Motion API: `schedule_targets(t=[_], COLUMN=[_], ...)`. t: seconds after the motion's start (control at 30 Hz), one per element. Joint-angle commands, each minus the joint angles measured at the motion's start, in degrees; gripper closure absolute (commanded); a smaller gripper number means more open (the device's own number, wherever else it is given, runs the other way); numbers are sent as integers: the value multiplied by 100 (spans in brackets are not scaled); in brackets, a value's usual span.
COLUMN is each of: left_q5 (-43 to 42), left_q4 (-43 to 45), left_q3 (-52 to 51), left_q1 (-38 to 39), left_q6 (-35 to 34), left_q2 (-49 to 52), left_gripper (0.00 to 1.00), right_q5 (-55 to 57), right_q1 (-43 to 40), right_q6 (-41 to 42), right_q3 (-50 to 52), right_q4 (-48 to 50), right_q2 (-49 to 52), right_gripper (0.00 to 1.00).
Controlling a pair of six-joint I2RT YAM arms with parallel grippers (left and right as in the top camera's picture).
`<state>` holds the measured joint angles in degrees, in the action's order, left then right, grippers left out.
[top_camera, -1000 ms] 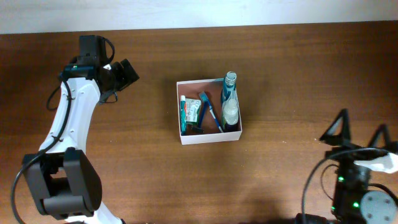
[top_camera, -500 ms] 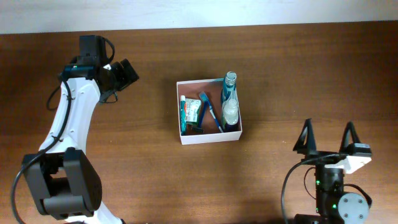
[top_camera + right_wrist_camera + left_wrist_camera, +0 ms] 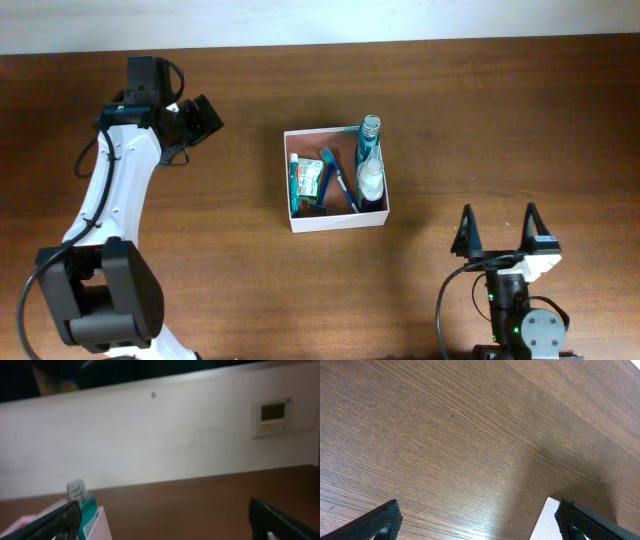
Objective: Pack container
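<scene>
Sitting about mid-table, the container [image 3: 338, 222] has bottles standing along its right wall, plus a toothpaste tube [image 3: 294, 180] and some blue-handled tools [image 3: 338, 180] on its reddish floor. Left hand [image 3: 203, 118] hangs well off to its left, toward the far side of the table [image 3: 480, 110], fingers spread wide with nothing in them. Right hand [image 3: 497, 232] is out past the container's near-right corner, well clear of it, also wide and empty.

Overhead is evenly lit and sharp. The left wrist view shows crisp table [image 3: 445, 435] grain, glare at six o'clock, soft shadow toward four. The right wrist view is blurred, its wall [image 3: 175, 445] washed out.
</scene>
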<state>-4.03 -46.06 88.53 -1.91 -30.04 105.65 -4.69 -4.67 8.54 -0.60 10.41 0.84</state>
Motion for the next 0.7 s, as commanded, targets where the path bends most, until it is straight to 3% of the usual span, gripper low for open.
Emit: schedule_targets(t=[0.0, 0.33, 0.67], left_q5=[42, 44, 44], left_q4=[11, 11, 11], left_q3=[87, 87, 87], left_q1=[-11, -13, -13], left_q6=[9, 9, 9], left_q2=[-160, -160, -160], left_gripper=[1, 1, 1], right_q5=[-109, -85, 407], right_q1=[166, 170, 170], right_q6=[-505, -533, -531], right_q3=[28, 28, 28], right_q4=[-345, -1456, -1491], right_q2=[-66, -66, -63], right_gripper=[2, 2, 2])
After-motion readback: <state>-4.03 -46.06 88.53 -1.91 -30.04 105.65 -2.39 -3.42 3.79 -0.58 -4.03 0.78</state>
